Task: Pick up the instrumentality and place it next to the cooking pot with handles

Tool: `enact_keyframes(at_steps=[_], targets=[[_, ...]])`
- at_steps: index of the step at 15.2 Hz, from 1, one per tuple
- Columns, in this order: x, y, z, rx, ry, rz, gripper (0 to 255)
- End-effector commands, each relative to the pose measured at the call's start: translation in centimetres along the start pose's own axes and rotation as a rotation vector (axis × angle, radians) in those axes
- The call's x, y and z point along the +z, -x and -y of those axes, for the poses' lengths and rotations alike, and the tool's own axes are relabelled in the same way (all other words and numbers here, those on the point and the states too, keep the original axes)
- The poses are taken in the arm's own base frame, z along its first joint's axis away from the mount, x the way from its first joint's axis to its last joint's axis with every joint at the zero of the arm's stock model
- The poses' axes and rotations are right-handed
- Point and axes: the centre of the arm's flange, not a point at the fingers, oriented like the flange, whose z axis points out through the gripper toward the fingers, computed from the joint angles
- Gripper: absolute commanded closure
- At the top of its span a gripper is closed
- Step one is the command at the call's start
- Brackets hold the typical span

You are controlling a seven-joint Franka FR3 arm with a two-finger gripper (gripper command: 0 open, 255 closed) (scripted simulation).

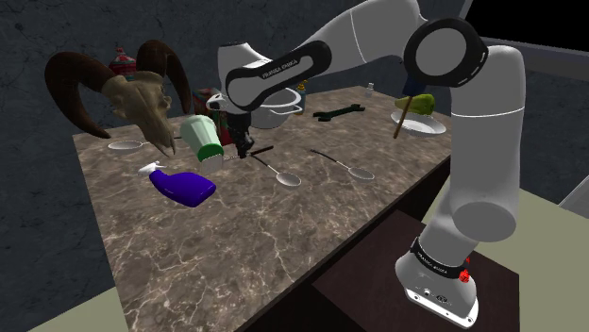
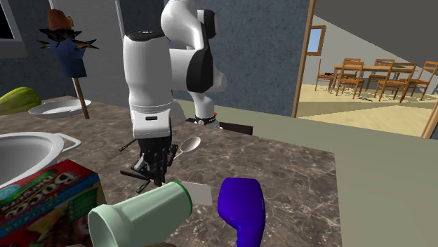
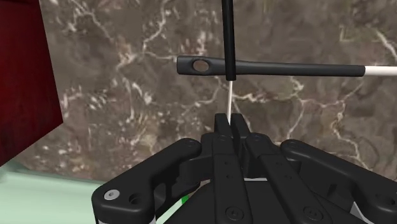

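My black gripper [image 3: 230, 119] is shut, its fingertips pinching the thin white shaft of a black-handled utensil [image 3: 228, 38] that points straight away from the hand. A second black-handled utensil [image 3: 273, 67] lies crosswise on the marble just beyond the first. The gripper [image 1: 244, 153] hangs low over the marble table [image 1: 283, 236], between a lying pale green bottle [image 1: 203, 137] and a spoon [image 1: 283, 174]. The white cooking pot with handles [image 1: 278, 108] stands just behind the hand. In the second exterior view the gripper [image 2: 151, 172] is near the table, with the pot [image 2: 28, 151] to the left.
A blue spray bottle [image 1: 184, 186] lies in front of the green bottle. A horned skull [image 1: 123, 94], a red box [image 2: 42, 200], a black wrench [image 1: 338, 113], more spoons [image 1: 354, 170] and a plate [image 1: 420, 123] surround the spot. The table's front edge is near the stand.
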Motion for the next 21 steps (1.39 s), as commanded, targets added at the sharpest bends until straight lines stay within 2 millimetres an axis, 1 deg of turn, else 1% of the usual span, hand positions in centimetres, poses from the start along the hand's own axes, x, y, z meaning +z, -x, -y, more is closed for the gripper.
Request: enact_keyframes(at_steps=[1,4,5,10,13,14,21], targets=[[0.5,0.1,0.0,0.001,-0.004,0.002,255],[0.5,0.1,0.0,0.001,-0.004,0.002,255],[0.5,0.1,-0.1,0.001,-0.004,0.002,0],[0.5,0.1,0.0,0.001,-0.004,0.002,0],[-3.5,0.1,0.0,0.001,-0.004,0.002,0],[-4.5,0.1,0.0,0.001,-0.004,0.002,0],[-4.5,0.1,0.0,0.001,-0.004,0.002,0]])
